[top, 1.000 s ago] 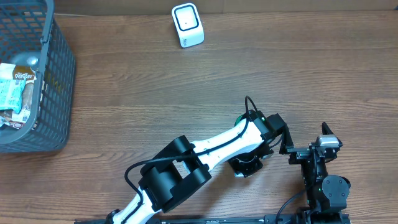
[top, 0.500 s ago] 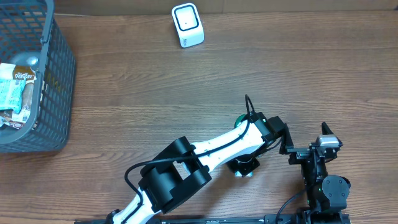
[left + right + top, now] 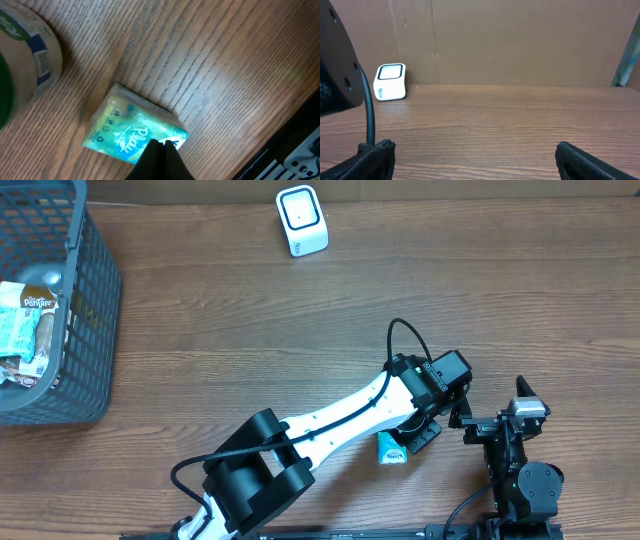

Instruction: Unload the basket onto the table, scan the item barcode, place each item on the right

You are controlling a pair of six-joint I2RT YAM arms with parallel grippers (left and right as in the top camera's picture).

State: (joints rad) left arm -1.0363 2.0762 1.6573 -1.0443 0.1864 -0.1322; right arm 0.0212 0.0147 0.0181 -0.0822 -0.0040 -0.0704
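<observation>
Left arm has swung its wrist up and to the right since a second ago, uncovering a teal packet on the table just below the wrist.

- Basket holding snack packs at the far left, well apart from the work.
- Right gripper parked at lower right, fingers spread wide, nothing between them.
- Scanner, white, at the far edge, well apart from the packet.
- Packet lies flat near the front edge, printed face up; no barcode showing.
- Pale cylinder near it, blurred.
- Left gripper pinched to a point over the packet's near corner; not gripping it, but whether touching, cannot tell.

Risk: closed tips on a flat wrapper would likely skid and nudge it off the front edge. A corner pinch might let it droop, hiding the code.

Table is dark, matte wood grain. Plain brown panel behind.
</observation>
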